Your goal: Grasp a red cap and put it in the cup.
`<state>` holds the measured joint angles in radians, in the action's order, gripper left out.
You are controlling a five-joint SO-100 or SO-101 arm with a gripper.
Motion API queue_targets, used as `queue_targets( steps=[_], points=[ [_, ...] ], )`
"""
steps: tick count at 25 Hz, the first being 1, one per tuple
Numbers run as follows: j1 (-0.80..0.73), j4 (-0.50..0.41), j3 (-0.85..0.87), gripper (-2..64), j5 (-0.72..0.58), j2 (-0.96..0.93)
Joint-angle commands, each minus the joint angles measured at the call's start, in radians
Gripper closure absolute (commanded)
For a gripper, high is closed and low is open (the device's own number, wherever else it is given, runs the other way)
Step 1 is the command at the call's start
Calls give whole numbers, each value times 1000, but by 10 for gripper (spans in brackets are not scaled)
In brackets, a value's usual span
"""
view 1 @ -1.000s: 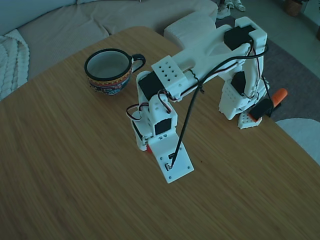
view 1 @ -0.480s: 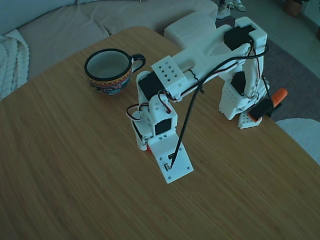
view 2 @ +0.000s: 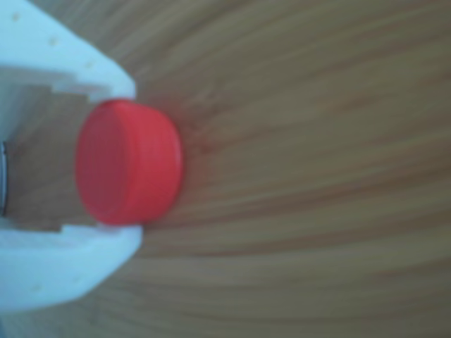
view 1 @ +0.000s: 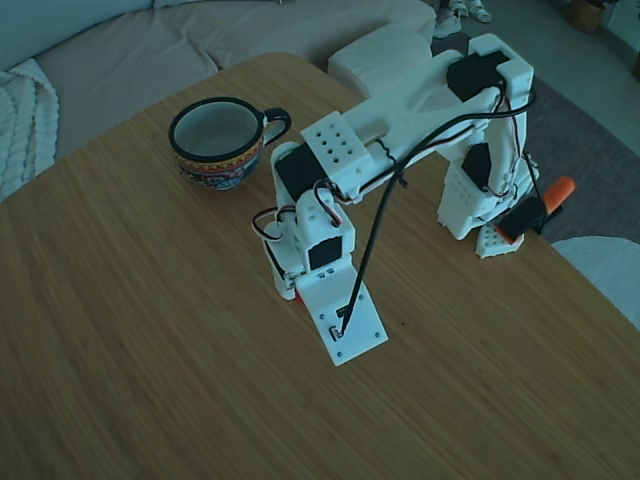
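Red cap (view 2: 128,163) sits between the white gripper (view 2: 134,162) fingers in the other view, both touching its sides, jaws narrowed onto it, on the wooden table (view 1: 150,350). Cup (view 1: 217,142) stands well apart, upper left in fixed view, mouth up

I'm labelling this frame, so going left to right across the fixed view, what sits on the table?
The cup → the red cap, only a sliver showing beside the lowered gripper → the arm's white base → the orange clamp handle.
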<state>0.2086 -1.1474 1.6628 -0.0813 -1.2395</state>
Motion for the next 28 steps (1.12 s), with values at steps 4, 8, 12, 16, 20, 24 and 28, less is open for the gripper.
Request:
queue_targets(
  steps=[4, 8, 12, 16, 20, 24, 28],
  points=[
    [6, -100, -190, 562, 9, -18],
    [6, -201, -342, 562, 9, -18],
    [9, -298, -494, 561, 9, -28],
    [77, -396, -664, 558, 9, -18],
    [198, -462, -788, 557, -3, -18],
    [321, -488, -838, 556, -28, -18],
    [414, -477, -824, 556, -32, -17]
  ],
)
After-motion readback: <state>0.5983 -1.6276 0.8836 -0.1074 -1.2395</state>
